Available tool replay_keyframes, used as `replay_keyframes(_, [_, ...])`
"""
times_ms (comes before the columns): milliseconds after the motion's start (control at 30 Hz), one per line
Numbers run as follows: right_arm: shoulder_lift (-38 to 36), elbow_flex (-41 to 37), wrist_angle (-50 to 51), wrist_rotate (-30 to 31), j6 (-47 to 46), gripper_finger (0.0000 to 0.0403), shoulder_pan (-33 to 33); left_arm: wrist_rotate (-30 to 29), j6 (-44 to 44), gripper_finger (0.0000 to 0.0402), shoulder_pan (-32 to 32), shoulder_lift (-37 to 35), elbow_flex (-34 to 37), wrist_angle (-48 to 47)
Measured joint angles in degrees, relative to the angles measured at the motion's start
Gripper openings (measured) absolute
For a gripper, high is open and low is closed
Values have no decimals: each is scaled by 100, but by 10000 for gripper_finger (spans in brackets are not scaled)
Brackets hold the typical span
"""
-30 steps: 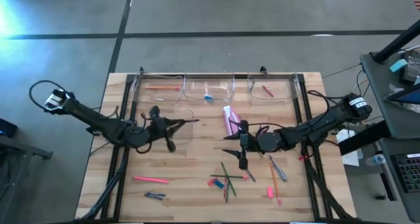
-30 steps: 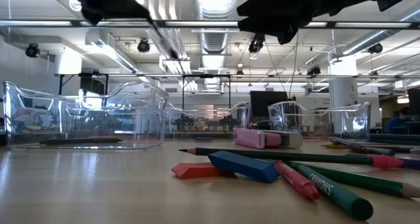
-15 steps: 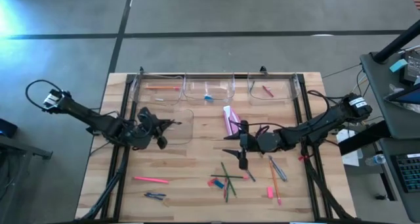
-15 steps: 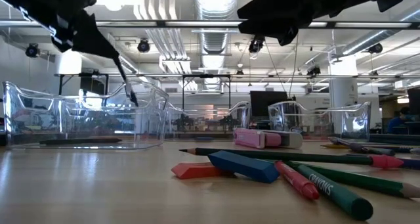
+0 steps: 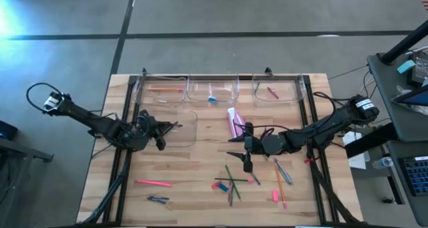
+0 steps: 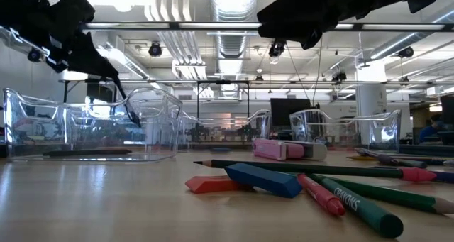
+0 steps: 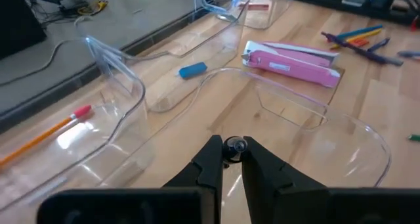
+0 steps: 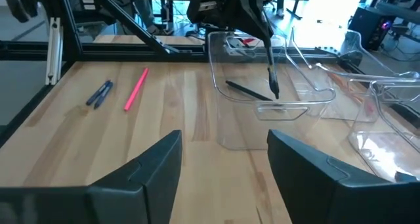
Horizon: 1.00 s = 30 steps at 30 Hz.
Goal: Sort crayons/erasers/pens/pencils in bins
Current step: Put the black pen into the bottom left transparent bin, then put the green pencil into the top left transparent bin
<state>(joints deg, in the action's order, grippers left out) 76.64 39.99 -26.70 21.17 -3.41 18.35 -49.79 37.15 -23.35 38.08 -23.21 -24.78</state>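
A light wooden table (image 5: 200, 161) with a black metal frame stands on a grey concrete floor (image 5: 221, 14) crossed by dark seams. At the right edge sits a dark desk (image 5: 408, 121) with equipment. Across the table, exposed silver ceiling ducts (image 6: 230, 4), pipes and bright lights fill the room.

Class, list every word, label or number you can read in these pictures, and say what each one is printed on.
"CRAYONS": on the green crayon lying at the front of the table in the low view.
Pink box: carries a white label, too blurred to read.
Nothing else is readable.
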Motion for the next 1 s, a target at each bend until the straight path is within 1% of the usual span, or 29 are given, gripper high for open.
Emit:
replay_keyframes(200, [0,-2,0,2,-1,215,-33,176,2,20,4,-543,486,405])
replay_keyframes(400, [2,-2,37,4,-1,215,-94,259,7,24,8,-831,802,749])
replay_keyframes(500, [2,-7,106,2,-2,215,-116,260,4,46,11,-860,920,925])
replay_keyframes(667, [4,-7,146,2,-46,215,-126,258,-2,95,11,-815,924,938])
replay_keyframes(867, [4,-7,170,2,-46,215,-127,182,-26,139,11,-773,924,1037])
replay_keyframes(933, [4,-7,196,0,-46,215,-128,113,-198,150,11,-778,924,1288])
replay_keyframes(1000, [5,-7,217,-2,-47,215,-142,111,-580,157,11,-787,920,1734])
